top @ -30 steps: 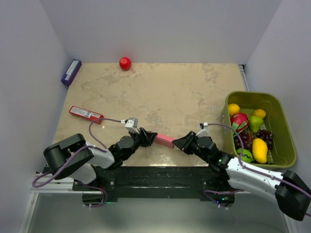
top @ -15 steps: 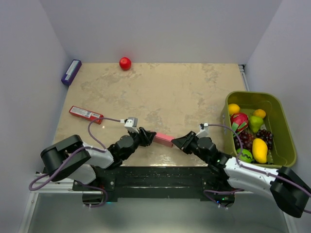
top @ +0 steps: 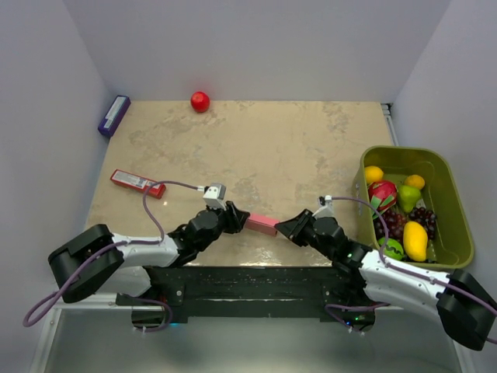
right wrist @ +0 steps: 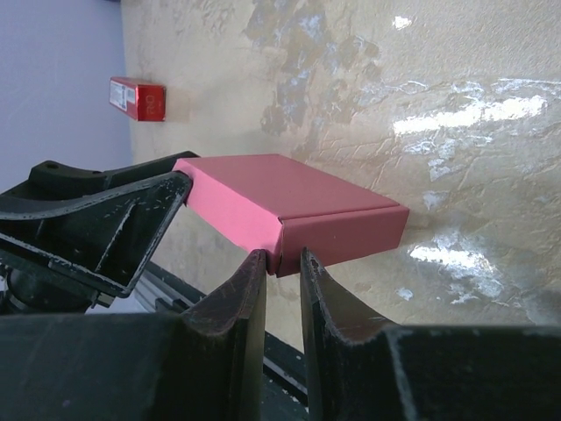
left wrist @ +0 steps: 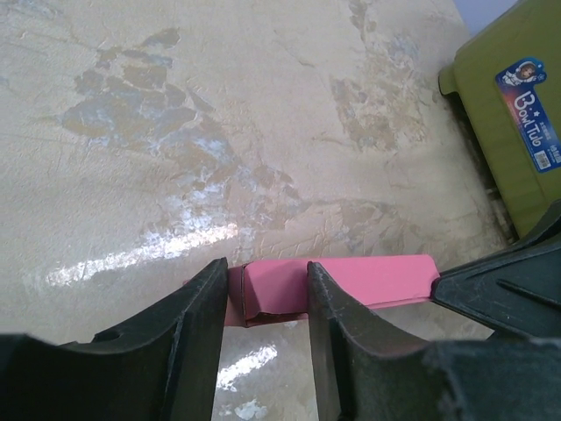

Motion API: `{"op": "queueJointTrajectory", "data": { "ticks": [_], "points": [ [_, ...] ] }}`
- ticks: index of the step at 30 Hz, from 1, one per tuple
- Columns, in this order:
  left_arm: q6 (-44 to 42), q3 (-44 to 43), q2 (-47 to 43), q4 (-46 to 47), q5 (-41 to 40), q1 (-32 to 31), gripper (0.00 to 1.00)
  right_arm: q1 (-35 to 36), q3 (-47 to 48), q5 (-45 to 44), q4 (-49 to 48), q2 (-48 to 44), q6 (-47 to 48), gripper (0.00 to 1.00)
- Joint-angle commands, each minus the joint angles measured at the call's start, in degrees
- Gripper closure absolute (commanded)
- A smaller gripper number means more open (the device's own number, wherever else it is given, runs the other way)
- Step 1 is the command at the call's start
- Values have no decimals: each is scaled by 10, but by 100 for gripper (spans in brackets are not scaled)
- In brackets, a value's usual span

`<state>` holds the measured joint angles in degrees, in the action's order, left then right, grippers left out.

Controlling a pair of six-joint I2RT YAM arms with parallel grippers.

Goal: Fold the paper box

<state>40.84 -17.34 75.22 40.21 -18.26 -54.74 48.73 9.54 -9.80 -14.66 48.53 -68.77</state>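
The pink paper box [top: 262, 224] sits closed near the table's [top: 272, 148] front edge. The left end effector [top: 236, 220] pinches its left end. The right end effector [top: 285, 228], nearly pressed together, seems to nip its right edge.

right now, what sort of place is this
Probably a robot test cell, not a home: a beige marbled tabletop boxed in by plain pale walls, black-and-white robot arms bolted to its near edge, and props such as an olive plastic bin of fruit and a small pink card box.
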Motion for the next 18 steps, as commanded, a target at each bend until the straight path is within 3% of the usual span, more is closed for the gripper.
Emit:
{"op": "queueJointTrajectory", "data": {
  "ticks": [1,12,15,18],
  "points": [
    [-23,-14,-21,-79,31,2,57,2,4,-21,73,17,17,96],
    [-18,-44,-50,-116,33,13,30,2,10,-29,90,2,20,96],
    [-7,-38,-71,-124,23,17,27,2,11,-29,92,3,22,96],
    [11,-27,-104,-129,16,26,33,2,13,-29,95,2,23,96]
  ]
}}
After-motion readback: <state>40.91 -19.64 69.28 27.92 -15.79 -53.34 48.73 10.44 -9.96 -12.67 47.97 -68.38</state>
